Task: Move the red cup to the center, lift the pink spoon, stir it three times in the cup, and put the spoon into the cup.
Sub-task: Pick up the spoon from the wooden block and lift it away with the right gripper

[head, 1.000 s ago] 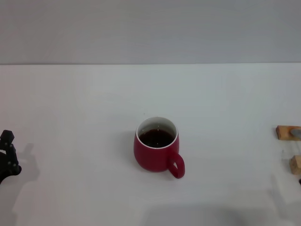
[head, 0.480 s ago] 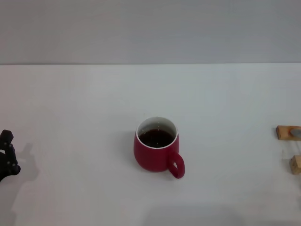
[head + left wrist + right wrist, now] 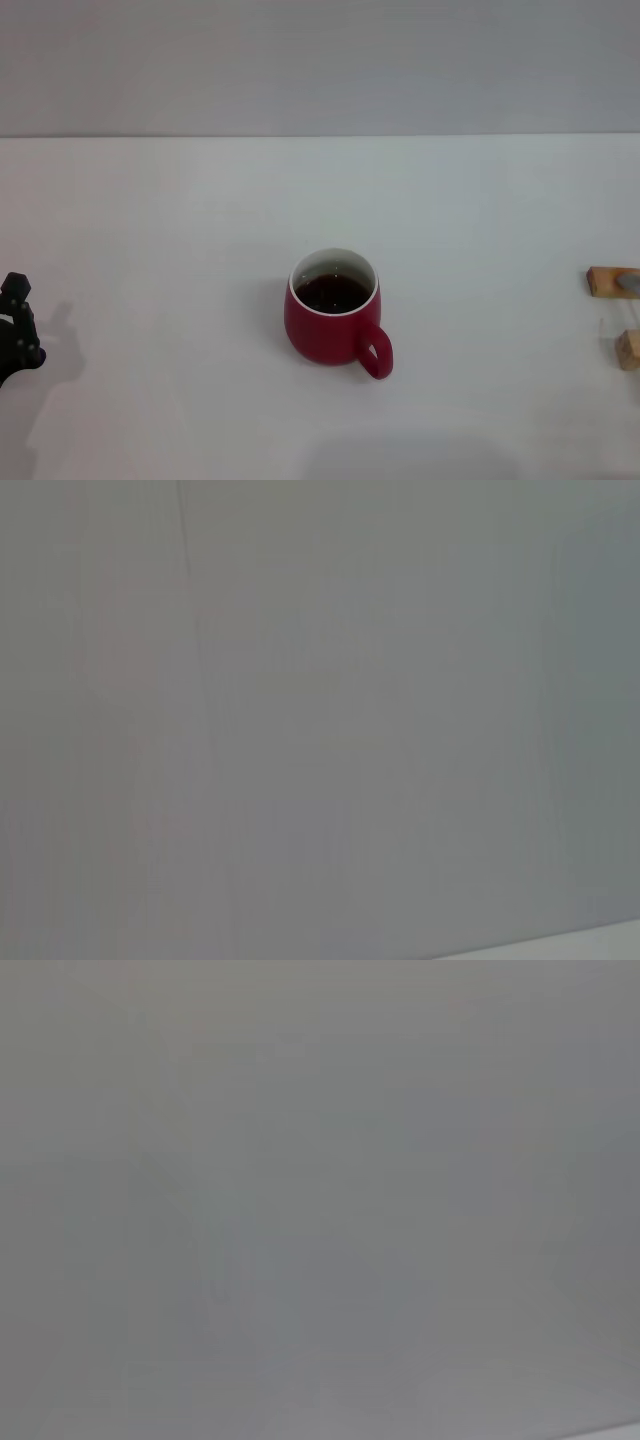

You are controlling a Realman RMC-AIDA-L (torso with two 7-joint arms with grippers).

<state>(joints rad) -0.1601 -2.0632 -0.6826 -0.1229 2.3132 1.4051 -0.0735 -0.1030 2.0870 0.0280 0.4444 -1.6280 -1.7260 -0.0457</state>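
Unmoved: red cup [image 3: 334,318], centred, liquid-filled, probably heavy, rigid, breakable, graspable by handle; left gripper [image 3: 14,330] shifted marginally at table edge, opening indiscernible.

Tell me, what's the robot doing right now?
Left gripper idle at table's left edge; right gripper unseen. Red cup centered, untouched. Nothing in the way.

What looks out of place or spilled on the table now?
Nothing stands out. The red cup stands upright mid-table with dark liquid inside and no spill around it. Two wooden blocks sit at the right edge. The left gripper is at the left edge.
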